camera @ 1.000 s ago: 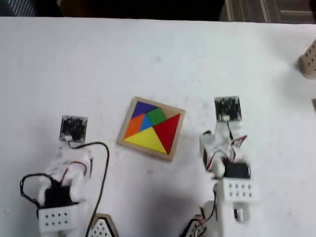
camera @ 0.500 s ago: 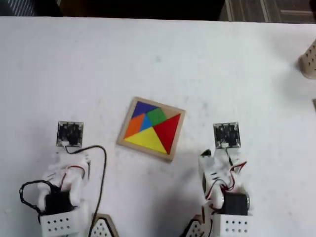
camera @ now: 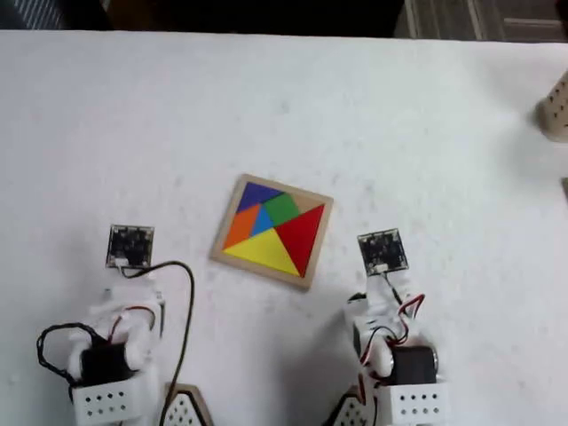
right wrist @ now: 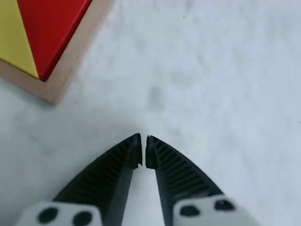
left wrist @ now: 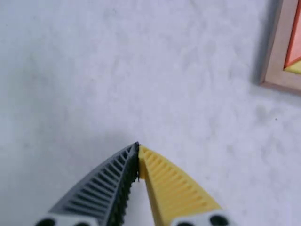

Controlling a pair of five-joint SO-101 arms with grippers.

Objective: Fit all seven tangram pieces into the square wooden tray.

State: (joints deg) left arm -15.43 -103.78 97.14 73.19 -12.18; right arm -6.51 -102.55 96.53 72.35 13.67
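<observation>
— What sort of place is this?

— A robotics lab or a hobby workshop, by the look of it. A left arm (camera: pixel 111 351) and a right arm (camera: pixel 395 355) stand side by side at a plain white table (camera: pixel 284 98), each with a bare circuit board (camera: pixel 130 246) and loose wires (camera: pixel 184 302) on show.

— Anything else?

— A wooden tray (camera: pixel 229 213) of coloured pieces lies between them, and a tan block full of holes (camera: pixel 555 111) sits at the table's edge (I cannot tell what it is).
</observation>
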